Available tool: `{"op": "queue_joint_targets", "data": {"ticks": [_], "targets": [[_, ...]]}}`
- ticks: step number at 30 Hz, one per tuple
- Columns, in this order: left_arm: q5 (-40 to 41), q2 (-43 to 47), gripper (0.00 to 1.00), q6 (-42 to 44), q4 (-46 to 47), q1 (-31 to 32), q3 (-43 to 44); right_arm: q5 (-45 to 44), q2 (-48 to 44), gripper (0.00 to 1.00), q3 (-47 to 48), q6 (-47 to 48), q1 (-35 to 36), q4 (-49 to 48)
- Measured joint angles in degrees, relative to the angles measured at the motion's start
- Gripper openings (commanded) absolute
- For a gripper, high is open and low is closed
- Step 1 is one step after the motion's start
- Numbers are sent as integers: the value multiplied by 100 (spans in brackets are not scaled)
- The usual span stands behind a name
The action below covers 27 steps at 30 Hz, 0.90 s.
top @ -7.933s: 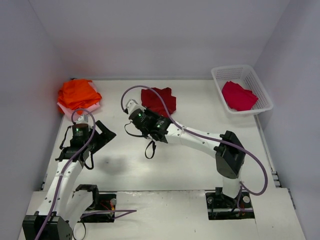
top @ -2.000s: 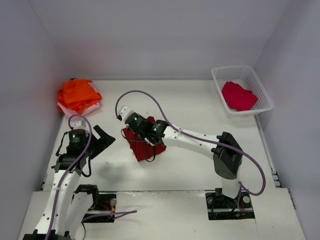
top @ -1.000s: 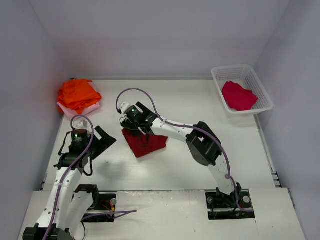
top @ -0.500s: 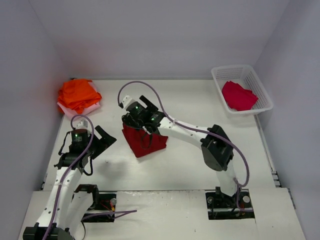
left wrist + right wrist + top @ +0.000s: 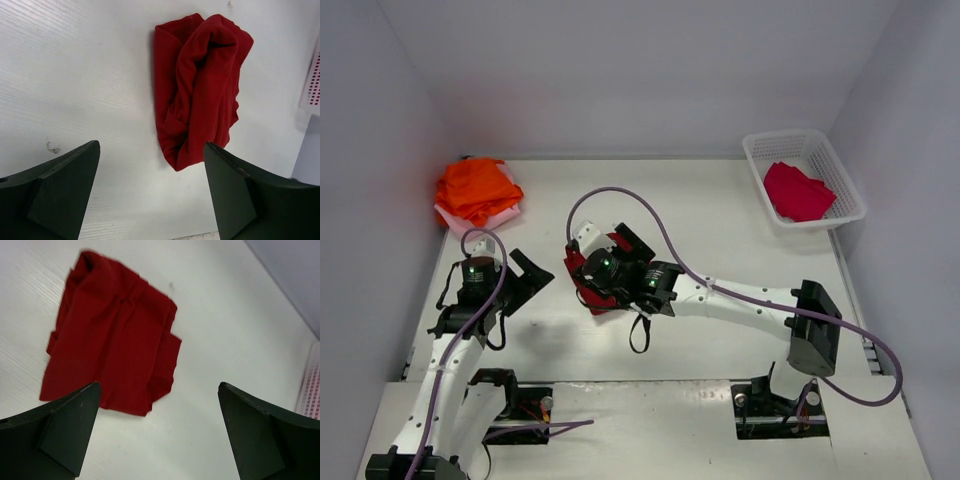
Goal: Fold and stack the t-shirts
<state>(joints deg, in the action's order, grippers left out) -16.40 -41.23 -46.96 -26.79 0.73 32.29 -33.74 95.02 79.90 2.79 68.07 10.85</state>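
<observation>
Nearest, the left gripper [image 5: 527,274] hangs over the near-left part of the table [image 5: 720,230], its jaws spread wide and gripping nothing; its wrist view looks across bare white surface to the dark red shirt [image 5: 196,85], which lies ahead of the fingers (a long bunched lump with deep folds, broad at one end, tapering at the other); gripper and cloth are near each other but apart.

Just to the right, near the table's middle, the right gripper [image 5: 604,252] hovers directly above that same shirt, jaws also wide apart and off the cloth; in the top view the wrist covers most of the shirt, so only a red fringe shows at its left and lower edge; in the right wrist view the shirt lies flat on the table below, a rough creased rectangle with a small flap sticking out on one side, slightly blurred.

Farther back, at the far-left corner, the orange shirts [image 5: 472,187] sit in a pile on a pink shirt [image 5: 447,217], whose pale edge pokes out beneath; at the far-right corner stands the basket [image 5: 842,172], holding a crumpled crimson shirt [image 5: 798,192].
</observation>
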Motion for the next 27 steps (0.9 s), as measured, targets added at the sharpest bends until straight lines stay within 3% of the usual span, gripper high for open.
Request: {"op": "queue_joint_targets", "data": {"ticks": [11, 17, 23, 27], "targets": [[-501, -1043, 79, -267, 758, 120, 592, -544, -330, 100, -494, -1001, 142, 448], [-417, -1952, 79, -304, 1349, 914, 1204, -756, -675, 100, -494, -1270, 151, 463], [-254, -3060, 79, -387, 1851, 1554, 1408, -822, -671, 100, -507, -1434, 151, 577], [-122, -3340, 79, -439, 1947, 1825, 1456, -931, -671, 100, -535, -1486, 151, 638]]}}
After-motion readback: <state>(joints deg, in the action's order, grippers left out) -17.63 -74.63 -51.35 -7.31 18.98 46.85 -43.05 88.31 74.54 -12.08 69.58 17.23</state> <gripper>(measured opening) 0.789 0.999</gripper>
